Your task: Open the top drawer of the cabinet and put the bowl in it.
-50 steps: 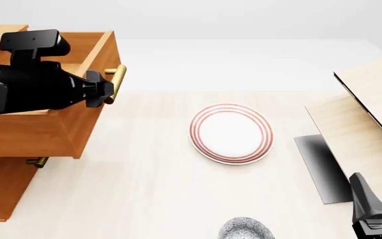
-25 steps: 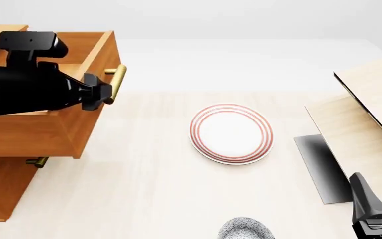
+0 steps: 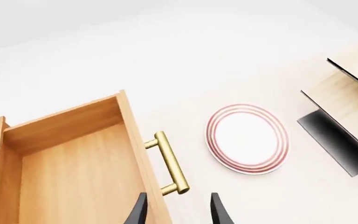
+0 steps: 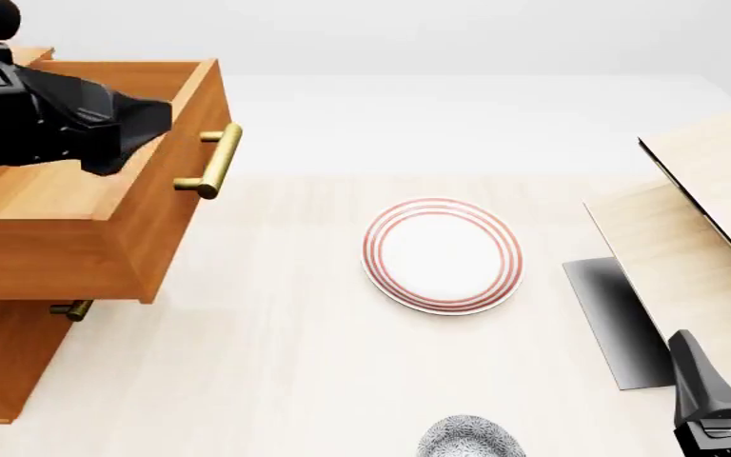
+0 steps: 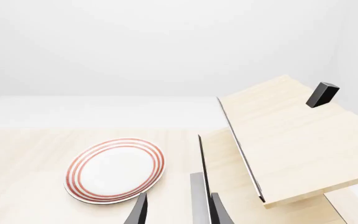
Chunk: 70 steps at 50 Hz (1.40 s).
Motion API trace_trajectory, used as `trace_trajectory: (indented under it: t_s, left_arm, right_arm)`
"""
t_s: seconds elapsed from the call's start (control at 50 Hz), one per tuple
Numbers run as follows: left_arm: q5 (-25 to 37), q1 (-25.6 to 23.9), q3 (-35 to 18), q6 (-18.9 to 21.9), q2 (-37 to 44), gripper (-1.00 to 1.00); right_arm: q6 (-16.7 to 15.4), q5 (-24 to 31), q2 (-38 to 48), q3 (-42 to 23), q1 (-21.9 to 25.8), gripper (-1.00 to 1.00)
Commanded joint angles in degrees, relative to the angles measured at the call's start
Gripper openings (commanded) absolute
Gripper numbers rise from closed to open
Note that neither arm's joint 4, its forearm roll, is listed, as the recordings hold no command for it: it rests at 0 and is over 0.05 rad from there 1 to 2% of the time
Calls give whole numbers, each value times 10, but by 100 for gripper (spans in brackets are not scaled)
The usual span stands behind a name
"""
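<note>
1. The front view looks forward and down from above the arms' side of the bench (image 4: 277, 362), taking in the cabinet (image 4: 10, 352) at left, the plate (image 4: 442, 255) mid-bench and the pale panelled thing (image 4: 696, 257) at right.
2. The left wrist view sits high above the open top drawer (image 3: 73, 163), looking down on it and across to the plate (image 3: 247, 138).
3. The right wrist view sits low near the bench, facing the plate (image 5: 115, 170) and pale panels (image 5: 285, 140).
4. All three views share the plate.

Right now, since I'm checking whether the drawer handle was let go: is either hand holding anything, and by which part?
Nothing is held. The left hand hangs open, clear of the top drawer's brass handle; the right hand is open too.
</note>
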Motion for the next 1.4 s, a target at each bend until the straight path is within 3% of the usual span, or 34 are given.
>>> trace_trajectory:
  t_s: [0.02, 0.26, 0.42, 0.52, 0.54, 0.58, 0.7, 0.92, 0.96, 1.0, 1.04, 1.22, 1.28, 1.34, 1.4]
  left_arm:
    - [18, -2, -26, 37, -43, 100]
    - [9, -53, -9, 41, -37, 100]
    - [-25, -100, 39, 67, -14, 100]
    - [-36, -125, 42, 43, 7, 100]
    - [-48, -128, 46, 60, -8, 100]
    - [-47, -152, 38, 35, 15, 100]
    - [-68, -162, 67, 53, 42, 100]
    - [-123, -188, 121, 50, 113, 100]
    - [-132, -207, 120, 33, 139, 100]
    - [-142, -200, 132, 49, 136, 100]
    - [-152, -223, 128, 26, 172, 100]
    - [-180, -248, 137, 0, 227, 100]
    - [-194, -241, 150, 9, 234, 100]
    - [-199, -259, 140, -19, 256, 100]
    - [-209, -263, 144, -23, 270, 100]
  right_arm:
    - [0, 0, 0, 0, -1, 100]
    - [0, -1, 0, 0, 0, 100]
    - [0, -1, 0, 0, 0, 100]
    - [0, -1, 0, 0, 0, 100]
    - [0, -1, 0, 0, 0, 100]
    - [0, -1, 0, 0, -1, 100]
    - [0, -1, 0, 0, 0, 100]
    - [0, -1, 0, 0, 0, 100]
    - [0, -1, 0, 0, 0, 100]
    - [0, -1, 0, 0, 0, 100]
    - [0, -1, 0, 0, 0, 100]
    - [0, -1, 0, 0, 0, 100]
    - [0, -1, 0, 0, 0, 100]
    - [0, -1, 0, 0, 0, 100]
    - [0, -1, 0, 0, 0, 100]
